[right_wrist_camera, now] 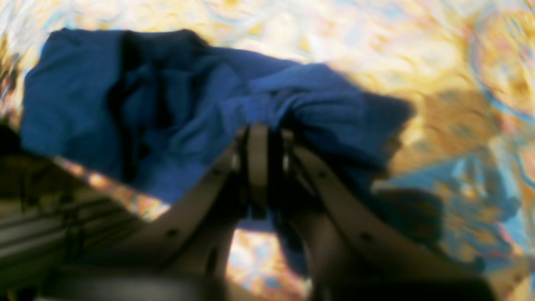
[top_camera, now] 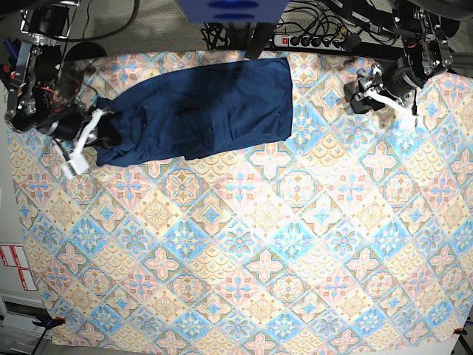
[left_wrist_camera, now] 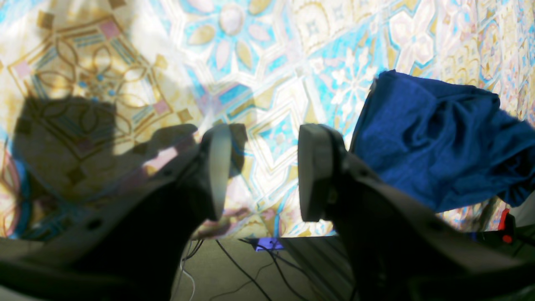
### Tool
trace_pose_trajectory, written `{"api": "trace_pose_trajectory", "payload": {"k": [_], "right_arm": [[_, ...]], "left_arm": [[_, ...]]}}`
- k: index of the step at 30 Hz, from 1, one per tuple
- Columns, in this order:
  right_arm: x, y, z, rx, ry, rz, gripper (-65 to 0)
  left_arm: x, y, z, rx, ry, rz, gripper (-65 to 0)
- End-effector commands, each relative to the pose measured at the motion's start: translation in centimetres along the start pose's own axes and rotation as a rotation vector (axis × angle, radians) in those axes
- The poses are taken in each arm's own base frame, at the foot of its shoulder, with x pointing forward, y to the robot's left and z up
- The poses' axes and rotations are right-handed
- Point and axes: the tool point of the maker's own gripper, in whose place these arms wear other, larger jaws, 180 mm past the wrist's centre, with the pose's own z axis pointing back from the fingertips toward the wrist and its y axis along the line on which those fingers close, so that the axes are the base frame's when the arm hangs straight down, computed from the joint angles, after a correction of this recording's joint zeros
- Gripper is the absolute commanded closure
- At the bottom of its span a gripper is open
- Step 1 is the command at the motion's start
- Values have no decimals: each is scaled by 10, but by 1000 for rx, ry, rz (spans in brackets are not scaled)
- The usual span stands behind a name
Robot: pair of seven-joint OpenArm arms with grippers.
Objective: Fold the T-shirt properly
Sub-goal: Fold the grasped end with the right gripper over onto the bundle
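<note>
T-shirt (top_camera: 199,111), dark navy, lay crumpled and partly folded at the far left of the tile-print cloth (top_camera: 244,244) covering the table. The right claw (right_wrist_camera: 267,146) was pinched shut on its left edge. The left claw (left_wrist_camera: 265,171) hung parted and empty at far right.

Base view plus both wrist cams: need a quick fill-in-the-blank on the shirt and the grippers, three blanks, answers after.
1. The right gripper is ____ on a bunched edge of the dark navy blue knit T-shirt.
2. The left gripper is ____, with nothing between its pads.
3. Under the left gripper lies only the pastel tile-print ____ covering the table.

Missing words: shut; open; cloth
</note>
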Motion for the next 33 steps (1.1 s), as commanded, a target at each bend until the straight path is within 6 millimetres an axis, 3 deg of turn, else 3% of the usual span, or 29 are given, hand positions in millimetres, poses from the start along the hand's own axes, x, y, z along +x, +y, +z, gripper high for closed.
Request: {"api": "trace_pose_trajectory", "payload": {"k": [1,14,25,33], "right_arm": [[17,7,4,19,-46,41,-12],[39,128,-25,295,-29,350,-12],[42,209,-42,495,-49,435,-13],[55,232,-46,550,-59,530,-6]], "left_arm": [[10,-4,4,-12,-30,-20,-253],[10,-4,4,-16,-31,-17,-253],[9,-4,4,-13,-29,-20,-253],[6,-8,2,-23,-29,-5,-253]]}}
